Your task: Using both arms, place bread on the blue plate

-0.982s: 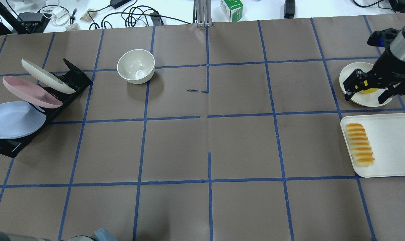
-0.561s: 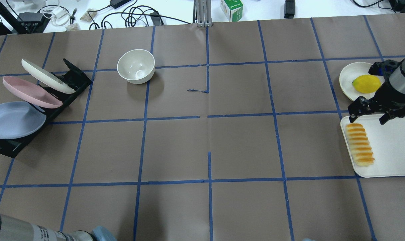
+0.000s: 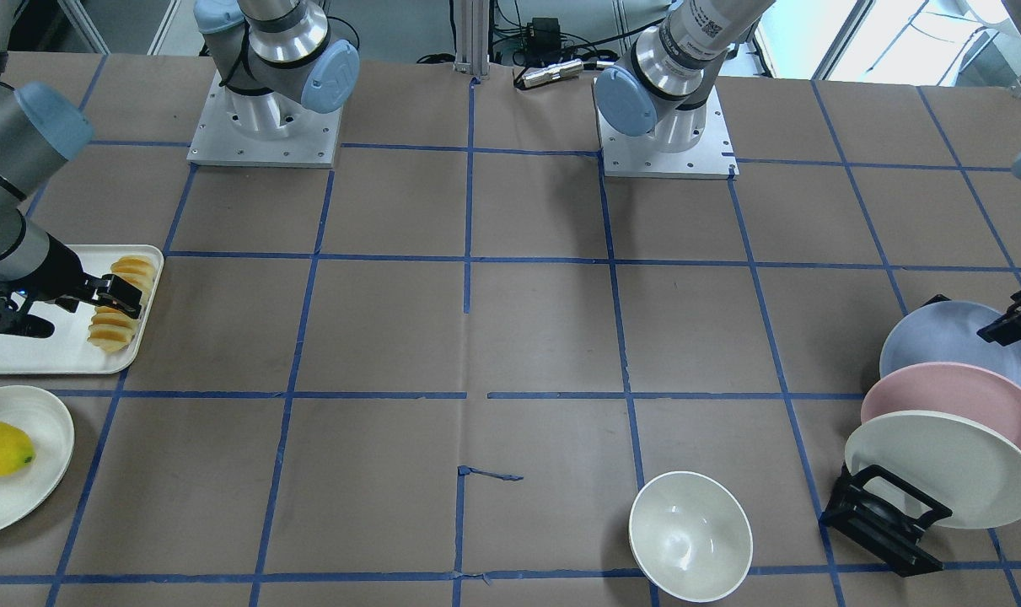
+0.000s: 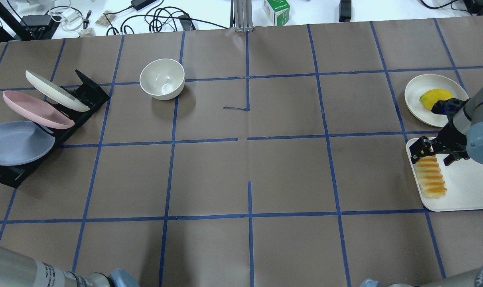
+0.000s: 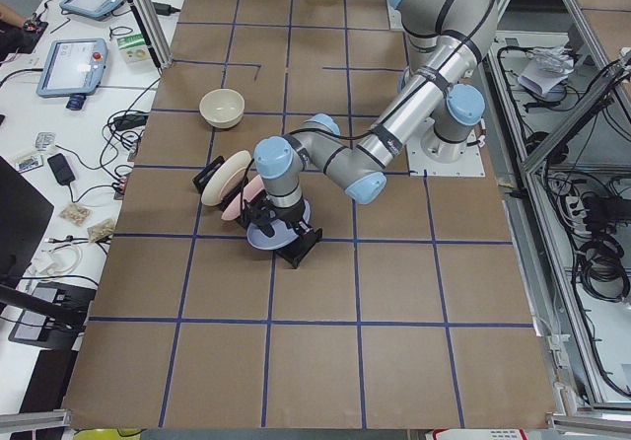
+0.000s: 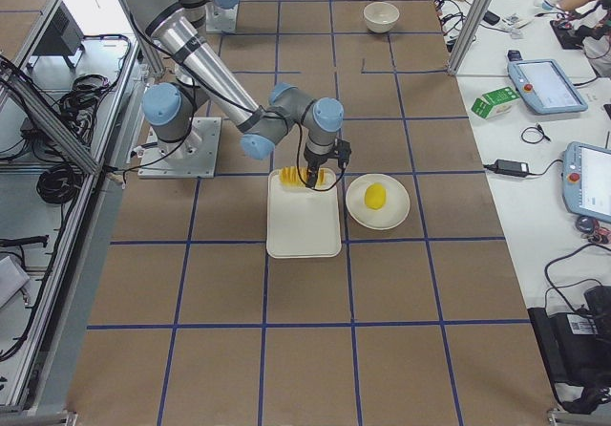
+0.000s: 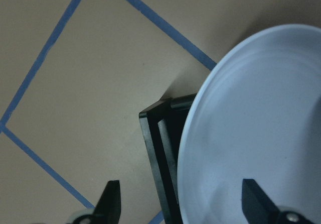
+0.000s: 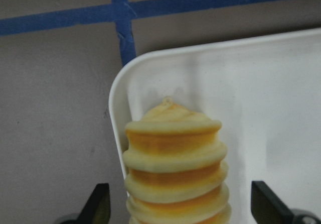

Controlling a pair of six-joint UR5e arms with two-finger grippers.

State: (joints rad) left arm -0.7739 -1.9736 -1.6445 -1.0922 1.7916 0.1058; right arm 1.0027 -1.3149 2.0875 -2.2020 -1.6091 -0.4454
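The bread (image 4: 430,177), a ridged orange-topped loaf, lies along the left side of a white tray (image 4: 468,187). My right gripper (image 4: 430,153) is open and hangs over the loaf's far end, one finger on each side. In the right wrist view the bread (image 8: 175,169) sits between the open fingertips (image 8: 100,206). The blue plate (image 4: 18,141) leans in the nearest slot of a black rack (image 4: 85,95). My left gripper (image 3: 1014,320) is open at the plate's near edge. In the left wrist view the plate's (image 7: 261,108) rim lies between the fingers (image 7: 113,201).
A pink plate (image 4: 34,109) and a cream plate (image 4: 56,89) lean in the same rack behind the blue one. A white bowl (image 4: 162,78) stands mid-left. A lemon (image 4: 432,97) lies on a small cream plate (image 4: 418,85) beyond the tray.
My right gripper moved from above the lemon plate toward me and now straddles the bread's far end. My left arm came in at the lower left and its gripper reached the blue plate.
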